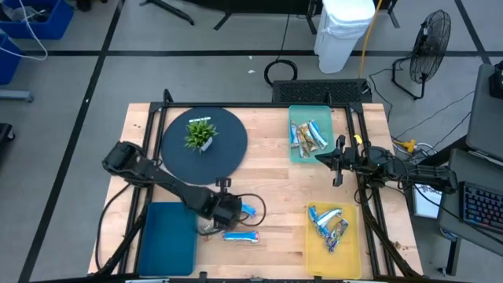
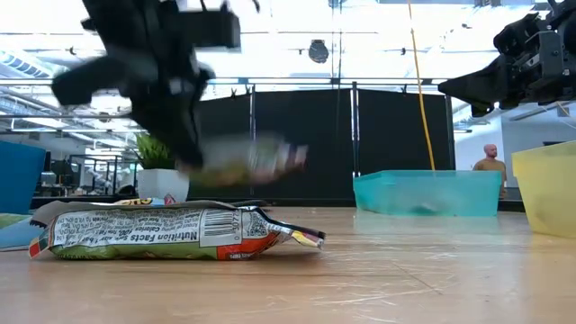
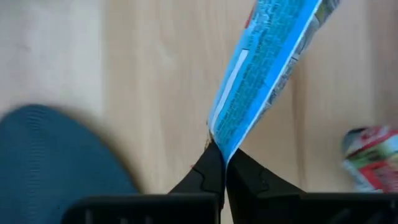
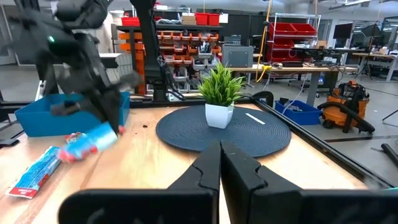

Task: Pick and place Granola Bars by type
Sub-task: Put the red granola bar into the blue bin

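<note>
My left gripper (image 1: 233, 209) hovers near the table's near middle, shut on a blue-and-white granola bar (image 1: 248, 210). In the low view the bar (image 2: 256, 160) is blurred and clear of the table. A second bar (image 1: 241, 236) lies flat on the wood just nearer (image 2: 171, 232). More bars lie in the teal tray (image 1: 298, 154) and the yellow tray (image 1: 350, 251). My right gripper (image 1: 339, 169) is shut on nothing, hovering between those two trays. My left gripper pinches the blue bar by the crimped end of its wrapper (image 3: 219, 138), between the two fingertips (image 3: 208, 167). The bar runs out beyond the fingers in line with them (image 3: 270, 56). It is lifted clear of the table and slants down from the gripper (image 4: 92, 140).
A blue tray (image 1: 167, 240) sits at the near left, beside the left arm. A dark round mat (image 1: 228, 153) with a small potted plant (image 1: 200, 135) fills the far left. Bare wood lies between mat, trays and the lying bar. A person shows far behind the table (image 2: 490, 160).
</note>
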You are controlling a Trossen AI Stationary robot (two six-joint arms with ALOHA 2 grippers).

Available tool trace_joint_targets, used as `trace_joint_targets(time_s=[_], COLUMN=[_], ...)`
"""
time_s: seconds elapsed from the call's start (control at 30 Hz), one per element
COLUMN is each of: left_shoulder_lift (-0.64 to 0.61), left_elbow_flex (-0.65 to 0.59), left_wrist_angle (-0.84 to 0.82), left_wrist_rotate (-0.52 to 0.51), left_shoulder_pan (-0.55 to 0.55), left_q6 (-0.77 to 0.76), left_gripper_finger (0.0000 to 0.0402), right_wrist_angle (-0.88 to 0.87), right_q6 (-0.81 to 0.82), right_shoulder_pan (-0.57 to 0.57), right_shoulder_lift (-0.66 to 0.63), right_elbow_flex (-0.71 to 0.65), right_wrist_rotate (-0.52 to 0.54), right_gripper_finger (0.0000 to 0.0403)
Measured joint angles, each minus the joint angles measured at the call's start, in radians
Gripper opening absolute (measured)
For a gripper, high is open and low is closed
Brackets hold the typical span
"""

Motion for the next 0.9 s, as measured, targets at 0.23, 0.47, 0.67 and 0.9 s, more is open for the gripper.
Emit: trace_joint_targets(time_s=[0.23, 0.47, 0.67, 0.9], left_shoulder_lift=[-0.200, -0.427, -0.593, -0.662], left_elbow_flex=[-0.012, -0.141, -0.340, -0.471], left_wrist_angle=[-0.027, -0.031, -0.035, -0.038], left_wrist_rotate=[-0.247, -0.572, -0.682, -0.467], left_shoulder_pan=[-0.211, -0.505, -0.695, -0.706], left_q6=[-0.130, -0.342, -0.763, -1.205], left_gripper_finger=[0.0006, 0.0005, 0.0005, 0.0005], right_wrist_angle=[0.000, 0.000, 0.000, 0.000], right_q6=[0.000, 0.000, 0.000, 0.000], right_shoulder_pan=[0.000, 0.000, 0.000, 0.000], right_shoulder_lift=[0.000, 0.000, 0.000, 0.000], right_elbow_flex=[0.000, 0.000, 0.000, 0.000], right_wrist_rotate=[0.000, 0.000, 0.000, 0.000], right_gripper_finger=[0.0004, 0.0004, 0.0004, 0.0004])
